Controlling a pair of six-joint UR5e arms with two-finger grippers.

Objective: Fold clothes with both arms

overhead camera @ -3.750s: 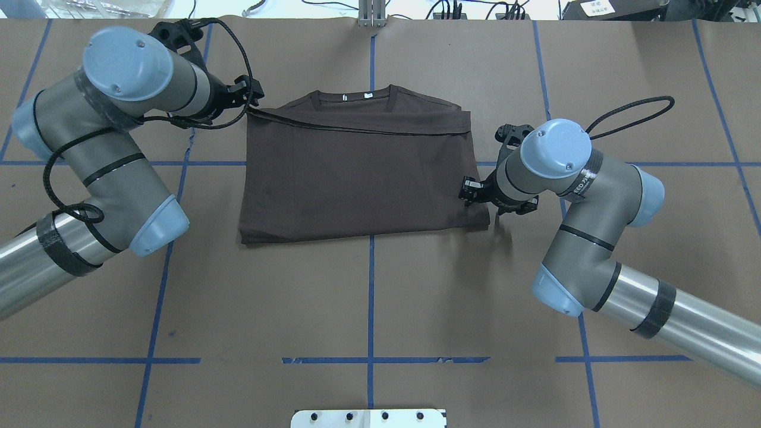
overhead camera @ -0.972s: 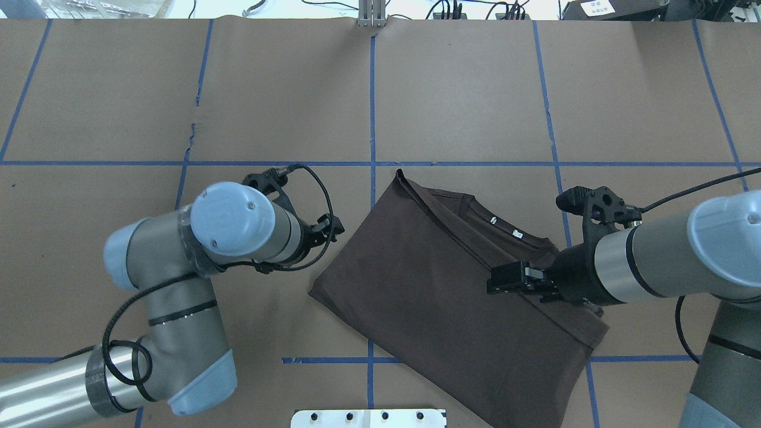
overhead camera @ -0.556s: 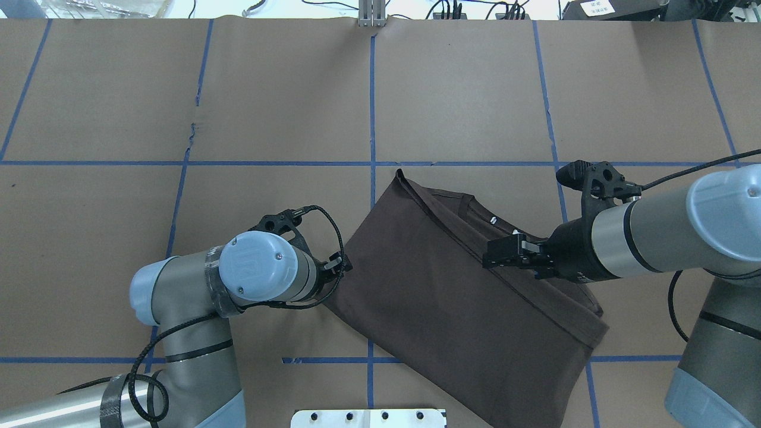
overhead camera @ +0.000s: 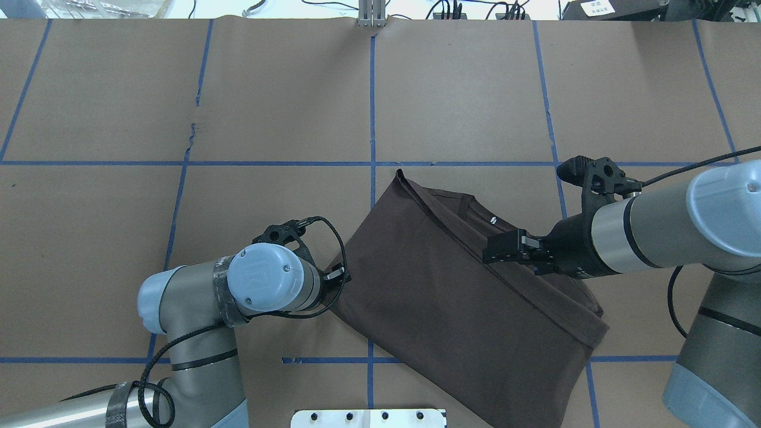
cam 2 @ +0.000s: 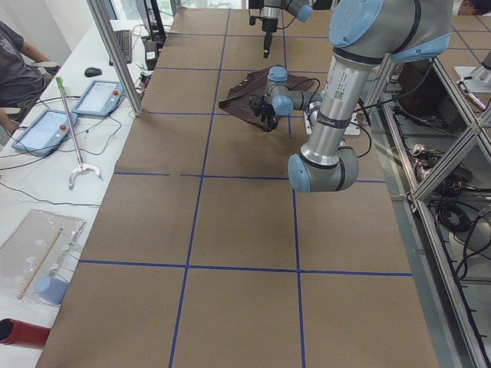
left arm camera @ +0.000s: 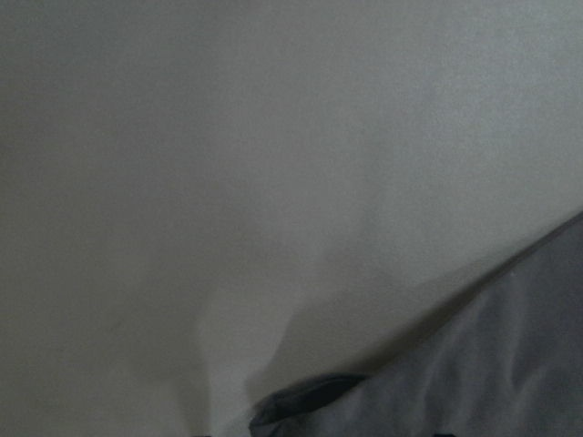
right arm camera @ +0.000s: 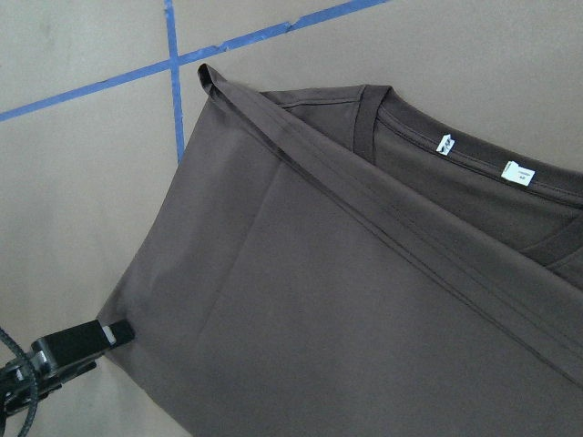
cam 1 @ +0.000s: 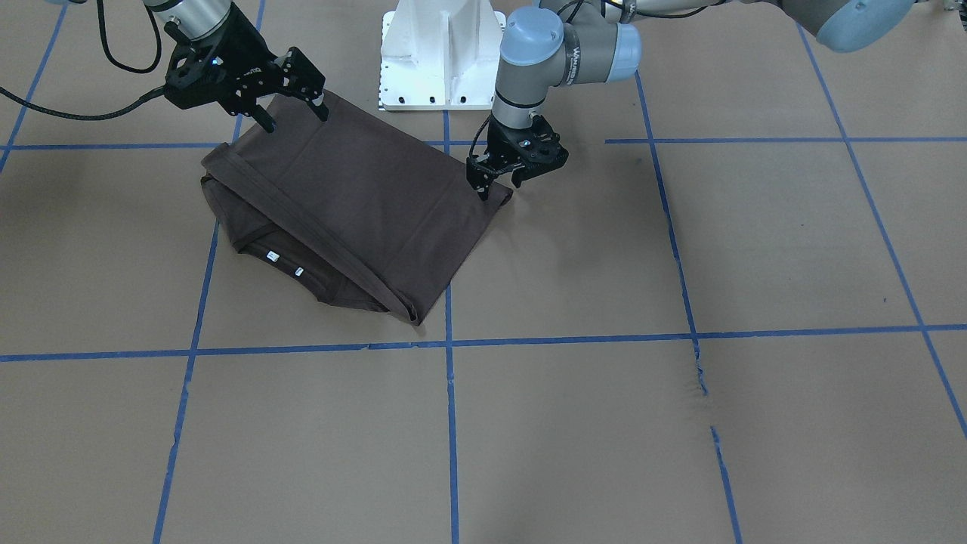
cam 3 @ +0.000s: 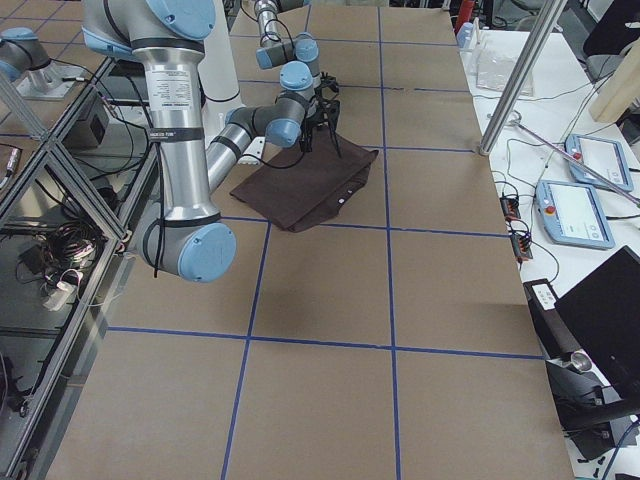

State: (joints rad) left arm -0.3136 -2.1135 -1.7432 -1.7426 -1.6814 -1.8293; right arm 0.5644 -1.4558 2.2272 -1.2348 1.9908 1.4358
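The dark brown folded T-shirt (overhead camera: pixel 440 297) lies skewed on the brown paper, its collar and white neck tags (right arm camera: pixel 446 144) showing under a folded-over band. My left gripper (overhead camera: pixel 340 277) sits low at the shirt's left corner (cam 1: pixel 495 198), with its fingers apart. My right gripper (overhead camera: pixel 493 249) hovers over the shirt near the collar, and in the front-facing view its fingers (cam 1: pixel 264 121) stand spread with nothing between them. The left wrist view shows only paper and a shirt corner (left arm camera: pixel 510 364).
The white pedestal base (cam 1: pixel 442 53) stands just behind the shirt. Blue tape lines grid the paper, with a small tear (cam 1: pixel 699 385) on the robot's left. Tablets (cam 2: pixel 46 126), cables and a seated person (cam 2: pixel 15 61) are at the operators' side bench.
The shirt, earlier flat and square farther out, now lies rotated near the base. Recently my left gripper dropped to its left corner and my right gripper shifted slightly outward.
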